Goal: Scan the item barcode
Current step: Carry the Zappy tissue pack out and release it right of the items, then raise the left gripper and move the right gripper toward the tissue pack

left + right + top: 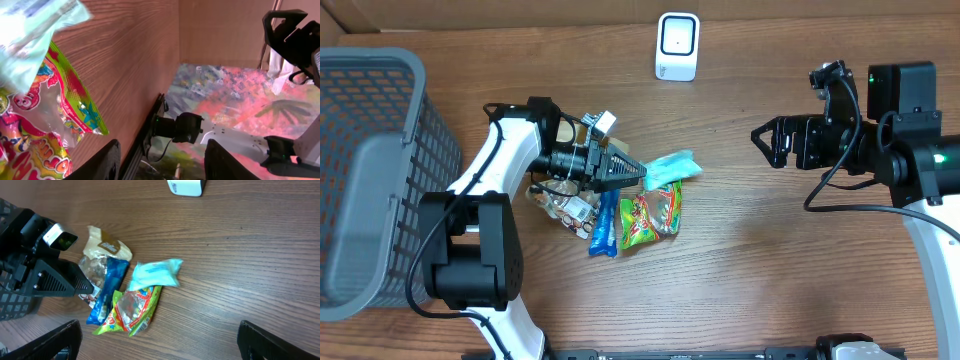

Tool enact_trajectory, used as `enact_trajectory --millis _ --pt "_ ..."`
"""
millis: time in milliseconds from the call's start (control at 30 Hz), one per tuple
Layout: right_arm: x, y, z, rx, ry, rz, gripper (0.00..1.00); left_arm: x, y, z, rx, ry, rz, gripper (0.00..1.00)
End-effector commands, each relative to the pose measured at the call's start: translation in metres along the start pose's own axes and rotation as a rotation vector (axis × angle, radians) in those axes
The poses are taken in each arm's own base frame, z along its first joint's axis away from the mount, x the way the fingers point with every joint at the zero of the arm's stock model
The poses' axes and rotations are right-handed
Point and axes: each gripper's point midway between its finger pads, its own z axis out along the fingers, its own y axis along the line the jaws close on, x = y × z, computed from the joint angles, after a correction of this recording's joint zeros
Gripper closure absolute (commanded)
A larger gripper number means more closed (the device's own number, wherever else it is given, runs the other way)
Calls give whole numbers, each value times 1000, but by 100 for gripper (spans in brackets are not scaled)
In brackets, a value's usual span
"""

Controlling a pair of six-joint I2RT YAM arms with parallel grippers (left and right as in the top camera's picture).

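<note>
The left gripper [642,172] stands part open and empty, tips just beside a crinkly pale-blue pouch [675,165] that overlaps glossy packets [650,215] on the wood-grain table [750,260]. The right gripper [763,141] gapes wide, empty; the rounded white scanner [677,46] stands well apart.

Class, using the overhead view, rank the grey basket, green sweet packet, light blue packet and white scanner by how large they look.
1. grey basket, by far the largest.
2. green sweet packet and white scanner: too alike to rank.
3. light blue packet, the smallest.
</note>
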Motion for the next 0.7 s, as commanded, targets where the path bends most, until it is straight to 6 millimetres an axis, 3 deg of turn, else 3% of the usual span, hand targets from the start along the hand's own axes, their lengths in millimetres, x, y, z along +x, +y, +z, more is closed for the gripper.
enact_trajectory --millis 0,200,300,533,667 --pt "-8 4 -6 -10 -26 -15 0 -11 -11 -7 24 -30 -14 56" --pt "-12 4 -5 -12 -38 35 1 -35 -48 -20 4 -67 112 59" --pt "-16 2 -1 -14 -43 94 3 -47 -69 -28 -90 -81 183 59" --pt "-19 -8 26 -14 -1 226 5 -77 -100 -60 -551 -198 257 60" --pt "-22 -10 55 1 29 278 10 -90 -120 -105 -825 -386 225 59"
